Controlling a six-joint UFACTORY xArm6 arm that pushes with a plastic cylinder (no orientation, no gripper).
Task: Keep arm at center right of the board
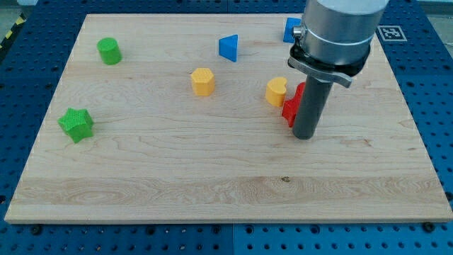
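My tip (304, 136) rests on the wooden board (212, 177) right of centre, touching or just in front of a red block (291, 107) that the rod partly hides. A yellow heart-shaped block (277, 91) lies just left of the red one. A yellow hexagonal block (202, 81) lies near the middle. A blue triangular block (228, 47) is at the upper middle. Another blue block (291, 30) at the view's top is partly hidden by the arm. A green cylinder (109, 51) is at the upper left and a green star (76, 123) at the left.
The board sits on a blue perforated table (439, 106). A black-and-white marker tag (391, 32) lies off the board's upper right corner. The arm's grey body (340, 28) covers the board's upper right part.
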